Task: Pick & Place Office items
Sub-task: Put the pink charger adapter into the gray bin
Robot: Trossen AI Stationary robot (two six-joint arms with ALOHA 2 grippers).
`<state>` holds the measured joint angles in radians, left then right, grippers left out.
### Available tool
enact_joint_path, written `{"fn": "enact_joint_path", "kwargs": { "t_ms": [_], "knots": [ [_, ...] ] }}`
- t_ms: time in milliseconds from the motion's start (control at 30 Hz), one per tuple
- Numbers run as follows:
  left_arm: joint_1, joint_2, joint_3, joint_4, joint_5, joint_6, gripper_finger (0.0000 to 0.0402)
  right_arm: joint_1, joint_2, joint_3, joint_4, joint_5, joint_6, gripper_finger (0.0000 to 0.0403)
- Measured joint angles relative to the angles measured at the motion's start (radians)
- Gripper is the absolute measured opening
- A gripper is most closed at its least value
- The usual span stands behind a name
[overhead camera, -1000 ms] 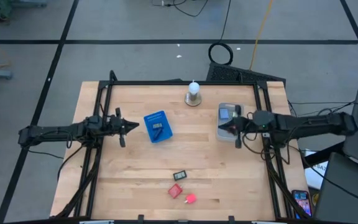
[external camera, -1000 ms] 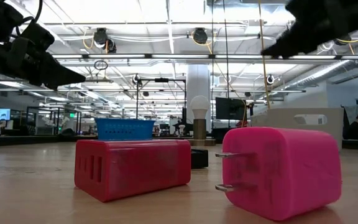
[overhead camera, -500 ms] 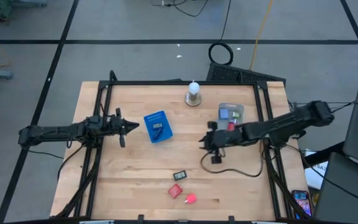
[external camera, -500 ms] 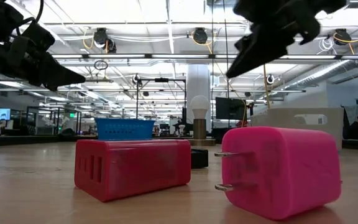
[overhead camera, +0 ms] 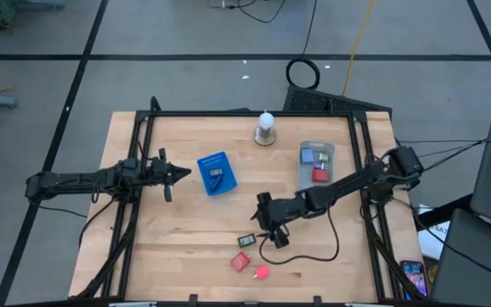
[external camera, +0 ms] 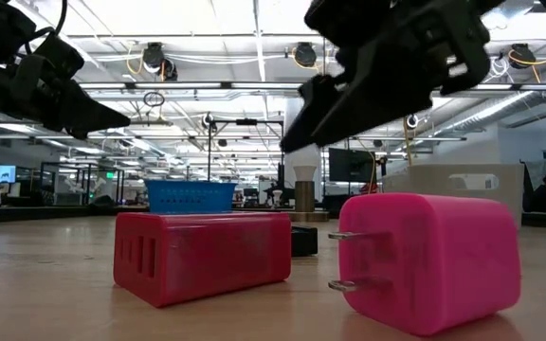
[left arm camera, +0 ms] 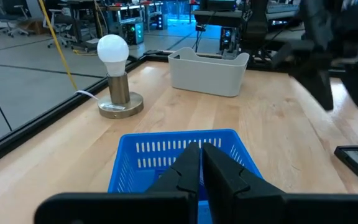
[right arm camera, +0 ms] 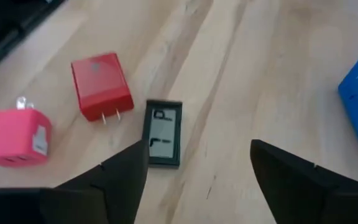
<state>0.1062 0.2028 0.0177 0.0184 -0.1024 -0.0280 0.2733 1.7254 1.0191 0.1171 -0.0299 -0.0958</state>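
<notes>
Three office items lie near the table's front edge: a dark grey flat piece [overhead camera: 246,241] [right arm camera: 163,142], a red plug block [overhead camera: 241,261] [right arm camera: 101,85] and a pink plug block [overhead camera: 262,273] [right arm camera: 16,138]. Each rests flat on the wood. My right gripper [overhead camera: 262,228] [right arm camera: 197,171] hovers open just above and beside the dark grey piece, touching nothing. My left gripper [overhead camera: 177,173] [left arm camera: 201,165] waits shut at the table's left, beside the blue basket [overhead camera: 216,173].
A grey tray [overhead camera: 315,164] at the right holds a few small coloured pieces. A white bulb on a round base [overhead camera: 265,128] stands at the far edge. A black cable [overhead camera: 309,251] loops on the table under the right arm. Bare wood lies at the near left.
My right gripper has swung from the grey tray toward the table's near edge and left, coming down toward the dark grey piece, and has opened on the way. The items on the table have stayed put.
</notes>
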Motion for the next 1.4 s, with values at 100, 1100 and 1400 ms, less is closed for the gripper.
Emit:
{"fn": "enact_joint_path", "kwargs": {
  "t_ms": [100, 1100, 1400],
  "knots": [
    [0.000, 0.000, 0.000, -0.001, 0.000, -0.004, 0.0021, -0.001, 0.038, 0.000, 0.011, -0.008, -0.001, 0.0259],
    [0.000, 0.000, -0.003, 0.041, -0.143, -0.157, 0.0021, 0.254, 0.058, 0.073, 0.051, -0.017, 0.112, 0.0251],
    [0.000, 0.000, -0.005, 0.068, -0.070, -0.160, 0.0021, 0.291, 0.153, 0.071, 0.136, 0.037, 0.136, 0.0251]
  ]
}}
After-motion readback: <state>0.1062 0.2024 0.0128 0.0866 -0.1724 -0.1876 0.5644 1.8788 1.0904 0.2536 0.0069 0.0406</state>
